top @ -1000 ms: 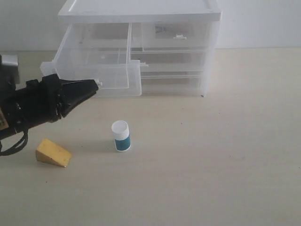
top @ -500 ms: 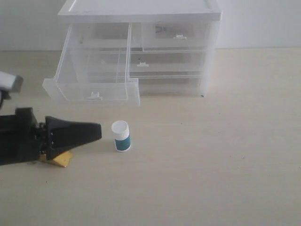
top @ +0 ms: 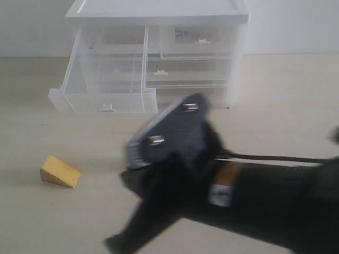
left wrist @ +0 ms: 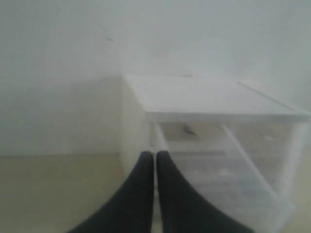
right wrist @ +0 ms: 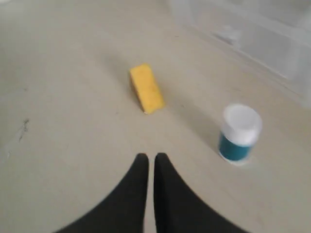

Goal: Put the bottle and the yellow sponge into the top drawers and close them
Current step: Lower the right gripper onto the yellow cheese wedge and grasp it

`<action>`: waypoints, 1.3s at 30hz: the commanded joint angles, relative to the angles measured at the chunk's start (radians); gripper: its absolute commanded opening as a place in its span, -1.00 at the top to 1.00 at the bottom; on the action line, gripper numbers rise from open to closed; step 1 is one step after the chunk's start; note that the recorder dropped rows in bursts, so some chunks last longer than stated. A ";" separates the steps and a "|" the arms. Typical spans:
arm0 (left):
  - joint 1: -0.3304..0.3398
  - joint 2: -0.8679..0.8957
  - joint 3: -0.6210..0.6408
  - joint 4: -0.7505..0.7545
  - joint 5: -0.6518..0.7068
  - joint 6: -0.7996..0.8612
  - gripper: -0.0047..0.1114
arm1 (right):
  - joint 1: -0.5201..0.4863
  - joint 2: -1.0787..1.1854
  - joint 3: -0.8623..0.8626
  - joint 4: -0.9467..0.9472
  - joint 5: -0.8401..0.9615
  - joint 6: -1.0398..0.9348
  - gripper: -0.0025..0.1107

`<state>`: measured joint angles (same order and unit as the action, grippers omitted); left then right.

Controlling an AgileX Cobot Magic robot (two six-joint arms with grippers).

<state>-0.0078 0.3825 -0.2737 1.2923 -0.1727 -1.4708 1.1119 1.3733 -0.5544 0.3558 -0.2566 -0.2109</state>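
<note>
The yellow sponge [top: 60, 171] lies on the table at the left, also seen in the right wrist view as the sponge [right wrist: 146, 88]. The white bottle [right wrist: 239, 133] with its teal label stands upright beside it; in the exterior view my right arm hides it. My right gripper [right wrist: 147, 158] is shut and empty, short of both objects, its blurred tip [top: 114, 243] low near the front edge. The left top drawer [top: 106, 100] is pulled out and empty. The right top drawer [top: 198, 39] is pushed in. My left gripper [left wrist: 155, 155] is shut, empty, facing the drawer unit [left wrist: 214, 104].
My right arm [top: 243, 196], large and blurred, crosses the front of the table from the right. Full-width drawers [top: 190, 71] below the top pair are pushed in. A pale wall stands behind the unit.
My left arm has pulled back out of the exterior view. My right arm has swept in from the right across the front and now covers the bottle. The sponge has not moved, and the open drawer is out a little farther.
</note>
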 commanded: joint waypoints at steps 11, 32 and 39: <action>0.004 -0.136 0.055 -0.003 0.120 -0.033 0.85 | 0.033 0.774 -0.846 -0.006 0.344 -0.245 -0.71; 0.004 -0.136 0.055 0.006 0.118 -0.025 0.85 | -0.058 0.872 -1.020 0.007 0.592 -0.311 0.92; 0.004 -0.136 0.063 0.006 0.127 -0.019 0.85 | -0.047 0.519 -0.901 0.016 0.867 -0.259 0.89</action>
<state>-0.0078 0.2508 -0.2161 1.2923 -0.0606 -1.4910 1.0659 2.0566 -1.5193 0.3796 0.5652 -0.4950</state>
